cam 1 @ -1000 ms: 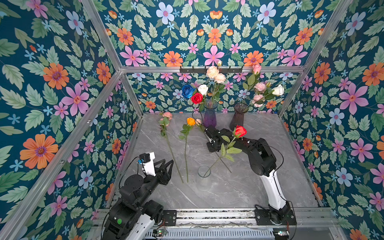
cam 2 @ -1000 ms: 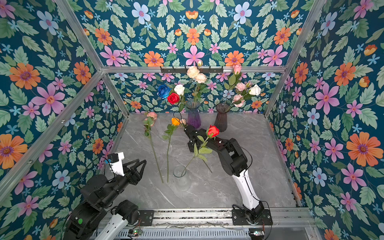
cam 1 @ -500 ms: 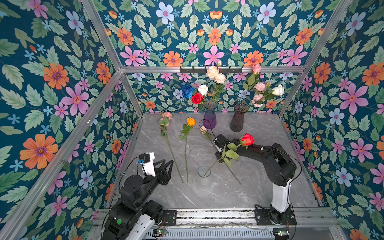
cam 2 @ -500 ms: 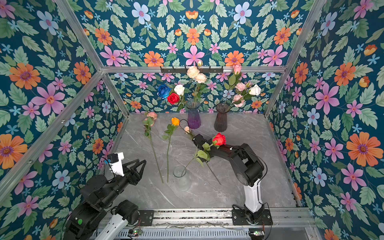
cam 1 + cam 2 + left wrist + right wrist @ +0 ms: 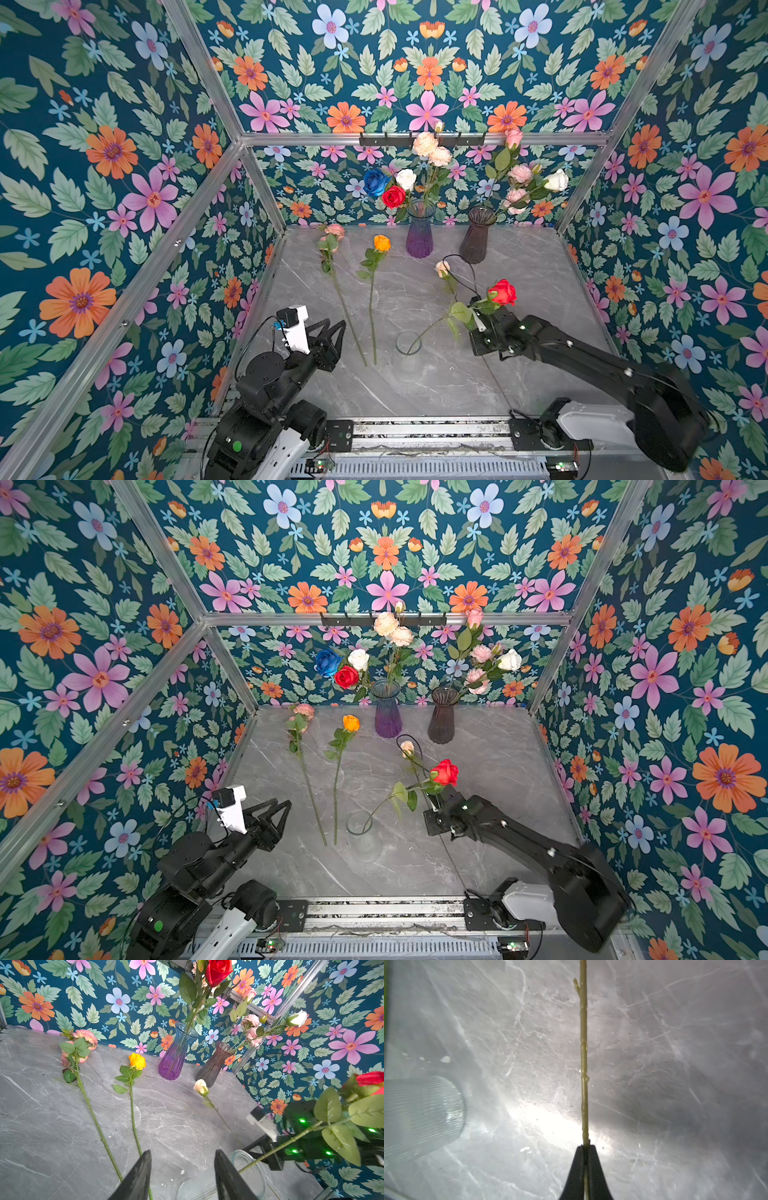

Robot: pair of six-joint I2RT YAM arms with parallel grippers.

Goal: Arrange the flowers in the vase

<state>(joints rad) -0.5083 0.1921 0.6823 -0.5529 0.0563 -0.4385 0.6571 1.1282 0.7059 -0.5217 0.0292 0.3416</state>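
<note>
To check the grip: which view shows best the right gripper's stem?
Right wrist view: the stem sits clamped in the right gripper. Both top views show it thin; left wrist view mainly its bud end.

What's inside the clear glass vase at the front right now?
Just one stem, that of the red rose. It slants into the clear vase, with head and leaves outside to the right. The stem's lower end is lost in the ribbed glass.
</note>
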